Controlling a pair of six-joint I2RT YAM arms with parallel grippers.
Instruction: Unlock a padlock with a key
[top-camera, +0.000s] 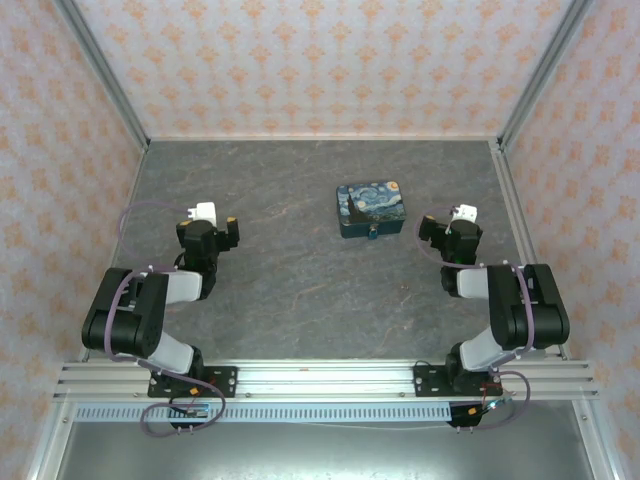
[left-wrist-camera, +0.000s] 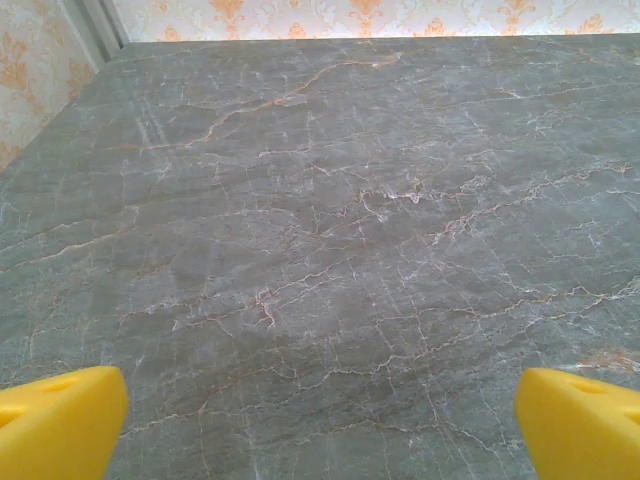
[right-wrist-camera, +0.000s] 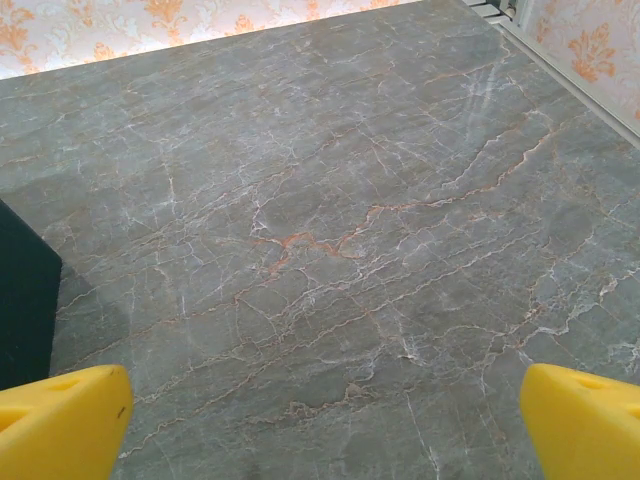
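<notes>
Grey table; left pincer, right pincer spread wide.

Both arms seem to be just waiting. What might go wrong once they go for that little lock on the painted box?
1. The padlock is tiny against the front of the box. The open right gripper has broad fingers and might shove the box instead of catching the lock.
2. The box looks unfixed on the table, so it may slide. The left gripper, also open, sits farther away to steady it.
</notes>
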